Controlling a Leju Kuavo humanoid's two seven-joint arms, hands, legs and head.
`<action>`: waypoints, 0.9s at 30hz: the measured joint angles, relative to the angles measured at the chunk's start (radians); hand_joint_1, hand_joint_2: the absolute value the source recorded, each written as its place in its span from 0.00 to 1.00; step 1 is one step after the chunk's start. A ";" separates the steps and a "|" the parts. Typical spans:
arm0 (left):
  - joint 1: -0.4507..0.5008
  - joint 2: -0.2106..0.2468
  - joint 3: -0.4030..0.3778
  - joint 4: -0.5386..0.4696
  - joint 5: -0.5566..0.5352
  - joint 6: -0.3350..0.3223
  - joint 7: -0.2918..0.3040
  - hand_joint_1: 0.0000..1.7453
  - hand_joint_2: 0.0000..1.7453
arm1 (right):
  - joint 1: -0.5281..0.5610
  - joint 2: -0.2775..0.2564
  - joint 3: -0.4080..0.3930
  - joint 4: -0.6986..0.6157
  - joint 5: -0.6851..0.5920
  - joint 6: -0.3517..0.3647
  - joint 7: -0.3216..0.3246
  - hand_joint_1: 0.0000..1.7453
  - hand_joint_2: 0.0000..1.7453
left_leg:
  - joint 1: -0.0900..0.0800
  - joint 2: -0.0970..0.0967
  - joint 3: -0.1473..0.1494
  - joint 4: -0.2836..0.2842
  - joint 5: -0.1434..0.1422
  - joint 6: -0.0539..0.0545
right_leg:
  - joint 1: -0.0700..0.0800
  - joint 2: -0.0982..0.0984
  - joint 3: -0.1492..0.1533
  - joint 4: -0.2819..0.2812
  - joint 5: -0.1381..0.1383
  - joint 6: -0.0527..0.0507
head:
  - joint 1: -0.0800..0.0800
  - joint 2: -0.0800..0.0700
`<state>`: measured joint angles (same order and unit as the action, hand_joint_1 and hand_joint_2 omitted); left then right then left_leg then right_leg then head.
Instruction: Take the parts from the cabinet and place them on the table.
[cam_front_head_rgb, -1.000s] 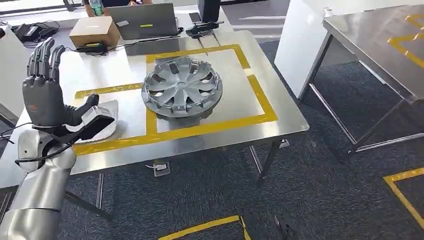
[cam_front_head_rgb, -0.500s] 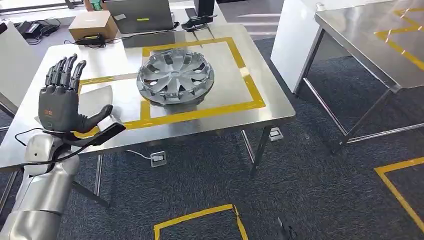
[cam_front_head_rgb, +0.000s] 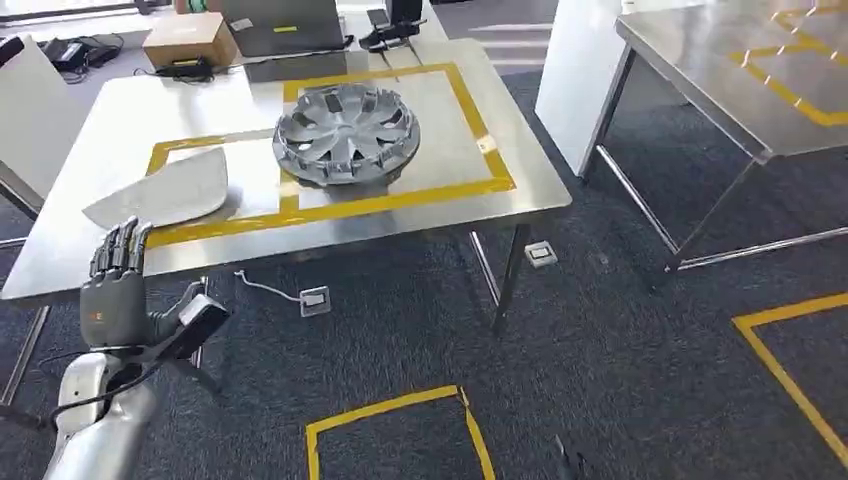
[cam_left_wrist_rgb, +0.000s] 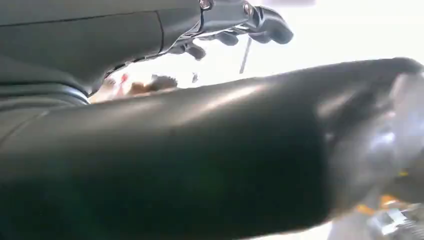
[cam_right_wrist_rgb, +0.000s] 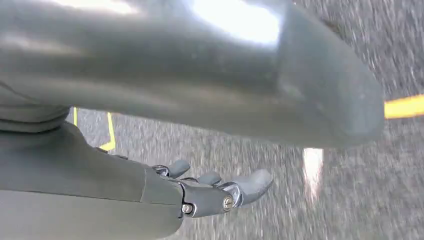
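Note:
A grey wheel cover (cam_front_head_rgb: 346, 133) lies inside a yellow-taped square on the steel table (cam_front_head_rgb: 500, 200). To its left, in the neighbouring taped square, lies a flat grey panel part (cam_front_head_rgb: 165, 192). My left hand (cam_front_head_rgb: 120, 302) is raised below the table's near edge, fingers straight and apart, holding nothing. In the left wrist view the left hand (cam_left_wrist_rgb: 200, 165) shows its thick thumb with dark fingertips (cam_left_wrist_rgb: 265, 27) spread beyond it. My right hand (cam_right_wrist_rgb: 200, 195) hangs over the dark carpet with its fingers extended and nothing in it.
A cardboard box (cam_front_head_rgb: 190, 40), a laptop (cam_front_head_rgb: 280, 30) and cables sit at the table's far end. A second steel table (cam_front_head_rgb: 740, 90) with yellow tape stands at the right, beside a white cabinet side (cam_front_head_rgb: 570, 70). Yellow tape marks (cam_front_head_rgb: 390, 415) cross the carpet.
The whole view has shifted back from the table. My left hand, earlier over the panel part on the table, has dropped below the table's edge; the panel lies free on the table.

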<state>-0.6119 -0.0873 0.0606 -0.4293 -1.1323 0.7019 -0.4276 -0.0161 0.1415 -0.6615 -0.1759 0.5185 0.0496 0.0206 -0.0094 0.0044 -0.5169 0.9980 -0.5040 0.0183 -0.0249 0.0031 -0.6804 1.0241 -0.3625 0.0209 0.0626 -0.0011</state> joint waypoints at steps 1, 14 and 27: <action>0.016 -0.002 0.016 0.018 0.013 -0.001 0.002 0.00 0.00 | 0.002 0.000 -0.003 0.000 -0.005 0.000 -0.001 0.00 0.00 | -0.001 0.003 -0.009 -0.005 0.013 0.006 | 0.001 0.001 -0.008 0.015 -0.042 0.000 | 0.000 0.000; 0.248 -0.010 0.107 0.142 0.054 -0.064 0.130 0.00 0.00 | 0.012 0.008 -0.033 0.000 -0.015 -0.008 -0.006 0.00 0.00 | 0.006 0.008 -0.156 0.036 0.133 -0.033 | 0.010 0.006 0.167 0.019 -0.192 -0.019 | 0.019 0.000; 0.438 -0.003 0.246 0.217 0.190 -0.343 0.558 0.00 0.00 | 0.017 0.003 -0.036 0.001 0.019 0.022 -0.030 0.00 0.00 | 0.005 -0.005 0.056 0.006 -0.060 -0.036 | 0.010 -0.004 0.023 0.013 -0.047 -0.023 | 0.020 0.000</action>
<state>-0.1739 -0.0908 0.3066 -0.2121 -0.9423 0.3587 0.1303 0.0005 0.1442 -0.6973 -0.1751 0.5379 0.0713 -0.0091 -0.0049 -0.0011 -0.4611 1.0038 -0.5636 -0.0179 -0.0148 -0.0012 -0.6576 1.0366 -0.4097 -0.0022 0.0823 -0.0011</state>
